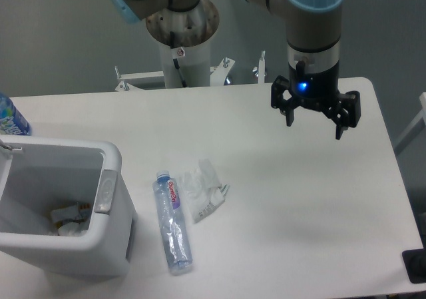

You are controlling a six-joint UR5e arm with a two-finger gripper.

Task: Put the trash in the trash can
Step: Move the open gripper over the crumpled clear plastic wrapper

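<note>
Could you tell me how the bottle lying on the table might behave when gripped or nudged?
The bottle lies on its side, so a nudge would probably roll it. It looks empty and thin-walled, so likely light and may crush or slip under the gripper.

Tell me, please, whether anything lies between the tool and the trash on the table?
Nothing visible does. The tool hangs open over bare table, with the wrapper and bottle lying to its side, next to the trash can.

White counter (299, 206) fills most of the frame. Sitting on it: white trash can (80, 246) lower left, slim clear bottle (173, 222) lying flat just right of it, crumpled wrapper (203, 189) beside that, blue-labelled bottle (10, 118) at the left edge.
</note>
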